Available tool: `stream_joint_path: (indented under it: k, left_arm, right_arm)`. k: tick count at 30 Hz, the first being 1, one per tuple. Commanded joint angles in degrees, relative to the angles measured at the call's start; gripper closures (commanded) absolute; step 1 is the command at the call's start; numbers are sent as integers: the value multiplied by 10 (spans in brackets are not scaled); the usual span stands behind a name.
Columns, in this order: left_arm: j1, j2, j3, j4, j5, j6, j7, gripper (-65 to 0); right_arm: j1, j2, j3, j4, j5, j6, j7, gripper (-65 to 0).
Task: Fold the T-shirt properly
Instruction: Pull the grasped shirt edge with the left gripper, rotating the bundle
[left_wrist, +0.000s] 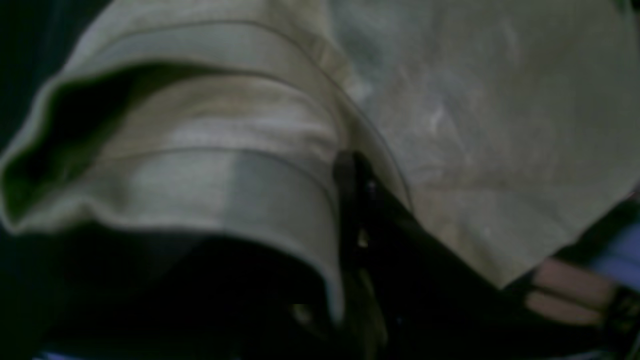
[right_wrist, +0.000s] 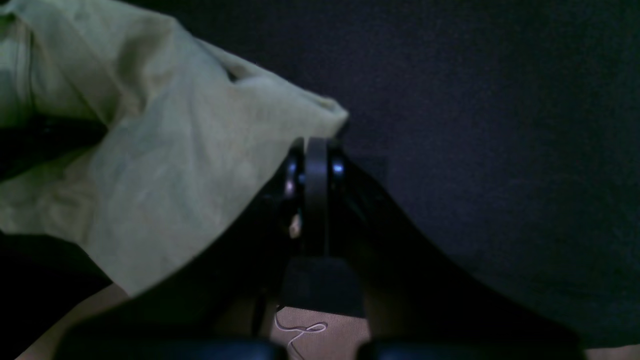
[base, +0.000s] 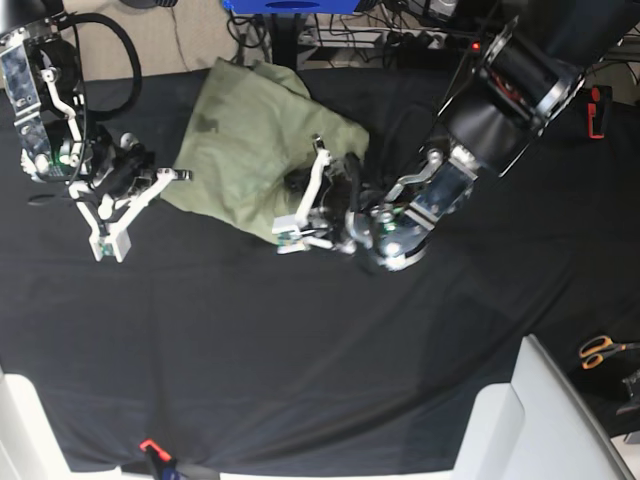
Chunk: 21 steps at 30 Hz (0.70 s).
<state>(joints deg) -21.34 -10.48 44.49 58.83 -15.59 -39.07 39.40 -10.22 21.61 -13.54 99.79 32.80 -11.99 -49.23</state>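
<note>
T-shirt (base: 250, 150) lies bunched on the black table (base: 300, 340), not yet flat.

Left jaws (base: 300, 215) sit at its near edge, clamped on a hemmed fold, as the left wrist view shows with shirt (left_wrist: 450, 125) cloth on both sides of the tips.

Right jaws (base: 120, 215) are pressed together and hold nothing; the shirt's corner (right_wrist: 150, 150) lies just beside their tips, apart from them.

Judgement: the step in hand is an early lift-and-spread. Next move calls for the right jaws to open, take that corner, and both arms to draw the cloth flat.

No containers in view.

Beyond the shirt, cables and a blue object line the table's far edge.
</note>
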Motion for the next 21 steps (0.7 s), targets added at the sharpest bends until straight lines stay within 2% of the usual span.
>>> stream_joint_path:
  k: [1, 4, 10, 12, 14, 17, 21]
  left_arm:
    - [-10, 1, 14, -8, 83, 22, 33, 0]
    - [-27, 19, 37, -13, 162, 22, 25, 0]
    - [-53, 45, 43, -15, 262, 19, -33, 0]
    - [-55, 48, 52, -15, 298, -6, -52, 0]
    - [-61, 58, 83, -15, 334, -9, -67, 0]
    - [-66, 61, 135, -14, 363, -9, -77, 0]
    - [-68, 62, 157, -13, 380, -9, -128, 0]
  right_arm:
    - [5, 5, 4, 10, 1, -1, 7, 0]
    - [6, 5, 8, 9, 1, -4, 7, 0]
    - [6, 5, 26, 9, 0, -5, 7, 0]
    - [6, 5, 37, 9, 0, -5, 2, 0]
    - [6, 4, 51, 9, 0, -5, -13, 0]
    - [8, 4, 66, 9, -1, -5, -22, 0]
    - [7, 4, 85, 9, -1, -5, -22, 0]
